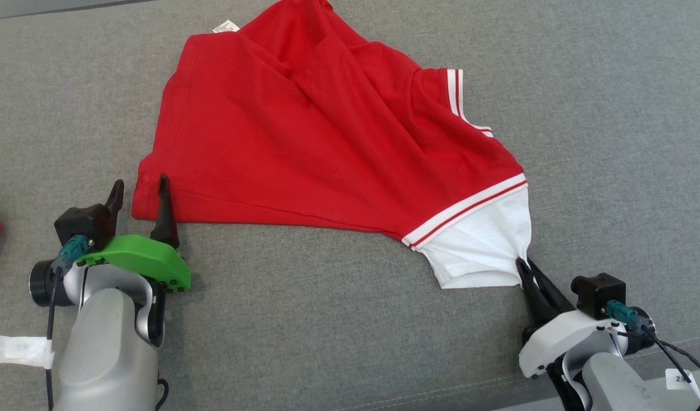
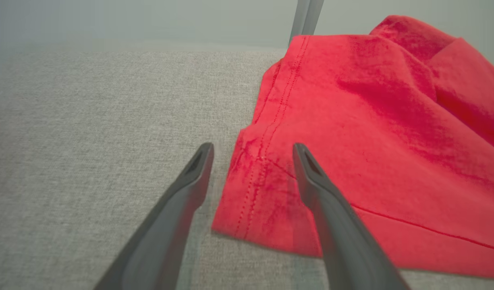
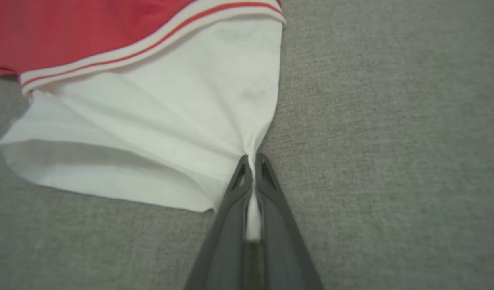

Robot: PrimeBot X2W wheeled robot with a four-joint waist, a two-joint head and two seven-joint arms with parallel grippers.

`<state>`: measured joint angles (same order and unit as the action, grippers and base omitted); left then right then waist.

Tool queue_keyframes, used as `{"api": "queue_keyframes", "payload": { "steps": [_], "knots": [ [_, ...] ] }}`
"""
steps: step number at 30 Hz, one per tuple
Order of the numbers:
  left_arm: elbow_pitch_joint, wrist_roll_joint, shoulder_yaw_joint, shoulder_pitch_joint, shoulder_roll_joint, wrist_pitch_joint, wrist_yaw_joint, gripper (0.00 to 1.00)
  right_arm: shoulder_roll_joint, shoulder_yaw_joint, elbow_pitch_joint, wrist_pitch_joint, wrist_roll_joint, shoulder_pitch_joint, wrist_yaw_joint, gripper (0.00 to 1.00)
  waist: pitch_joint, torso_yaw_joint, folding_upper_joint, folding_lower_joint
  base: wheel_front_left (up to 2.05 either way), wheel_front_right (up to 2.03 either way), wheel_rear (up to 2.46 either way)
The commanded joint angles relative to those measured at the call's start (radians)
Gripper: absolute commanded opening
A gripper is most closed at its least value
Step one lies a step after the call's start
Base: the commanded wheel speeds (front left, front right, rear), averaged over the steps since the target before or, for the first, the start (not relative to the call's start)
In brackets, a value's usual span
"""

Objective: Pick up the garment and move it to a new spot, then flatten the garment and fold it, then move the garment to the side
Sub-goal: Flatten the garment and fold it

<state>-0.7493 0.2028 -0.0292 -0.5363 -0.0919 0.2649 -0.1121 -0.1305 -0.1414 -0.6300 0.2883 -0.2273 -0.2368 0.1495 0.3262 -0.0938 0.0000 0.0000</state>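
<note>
Red shirt lies rumpled mid grey fabric surface. Right gripper fingers clamped on a thin pinch of white sleeve. Left gripper fingers wide apart, straddling hem corner, holding nothing. Risk: one-sided pull skews shirt, or the small pinch slips free

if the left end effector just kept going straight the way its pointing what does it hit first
The shirt: its red hemmed corner lies between the open fingers of the left end effector, with one finger over the cloth. How high the tips are above it is unclear.
</note>
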Motion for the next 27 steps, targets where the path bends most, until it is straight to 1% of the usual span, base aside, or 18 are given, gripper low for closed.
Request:
{"api": "queue_keyframes", "payload": {
  "steps": [1, 8, 9, 11, 15, 17, 18, 19, 21, 27],
  "knots": [
    [-0.026, 0.007, -0.004, -0.027, -0.010, -0.001, -0.006, 1.00, -0.036, 0.020, -0.068, -0.044, 0.010, 0.030, -0.034, 0.00, 0.005, -0.003, 0.0000, 0.0000, 0.00, 0.00, 0.00],
    [-0.068, 0.022, -0.010, -0.050, -0.012, -0.001, -0.014, 1.00, -0.033, 0.010, -0.064, -0.044, 0.006, 0.028, -0.034, 0.00, 0.008, -0.007, 0.0000, 0.0000, 0.00, 0.00, 0.00],
    [-0.075, 0.025, -0.010, -0.054, -0.012, -0.001, -0.015, 0.99, -0.033, 0.009, -0.065, -0.044, 0.005, 0.028, -0.034, 0.00, 0.008, -0.007, 0.0000, 0.0000, 0.00, 0.00, 0.00],
    [-0.095, 0.033, -0.010, -0.060, -0.009, -0.001, -0.017, 0.92, -0.031, 0.008, -0.066, -0.044, 0.006, 0.027, -0.034, 0.00, 0.007, -0.009, 0.0000, 0.0000, 0.00, 0.00, 0.00],
    [-0.108, 0.040, -0.006, -0.070, -0.010, -0.001, -0.018, 0.89, -0.028, 0.007, -0.067, -0.044, 0.008, 0.024, -0.034, 0.00, 0.009, -0.012, 0.0000, 0.0000, 0.00, 0.00, 0.00],
    [-0.117, 0.034, 0.004, -0.075, -0.016, -0.001, -0.018, 0.80, -0.027, 0.007, -0.069, -0.044, 0.009, 0.022, -0.034, 0.00, 0.011, -0.015, 0.0000, 0.0000, 0.00, 0.00, 0.00],
    [-0.119, 0.036, 0.007, -0.079, -0.017, -0.001, -0.019, 0.50, -0.027, 0.007, -0.070, -0.044, 0.008, 0.021, -0.034, 0.00, 0.011, -0.016, 0.0000, 0.0000, 0.00, 0.00, 0.00],
    [-0.119, 0.037, 0.011, -0.083, -0.017, -0.001, -0.019, 0.37, -0.028, 0.008, -0.070, -0.044, 0.007, 0.020, -0.034, 0.00, 0.012, -0.017, 0.0000, 0.0000, 0.00, 0.00, 0.00],
    [-0.121, 0.038, 0.018, -0.084, -0.017, -0.001, -0.019, 0.00, -0.029, 0.009, -0.070, -0.044, 0.004, 0.020, -0.034, 0.00, 0.012, -0.017, 0.0000, 0.0000, 0.00, 0.00, 0.00],
    [-0.086, 0.043, 0.024, -0.048, -0.018, -0.001, -0.019, 0.00, -0.028, 0.016, -0.071, -0.044, -0.001, 0.029, -0.034, 0.00, -0.010, -0.011, 0.0000, 0.0000, 0.00, 0.00, 0.00]
  ]
}}
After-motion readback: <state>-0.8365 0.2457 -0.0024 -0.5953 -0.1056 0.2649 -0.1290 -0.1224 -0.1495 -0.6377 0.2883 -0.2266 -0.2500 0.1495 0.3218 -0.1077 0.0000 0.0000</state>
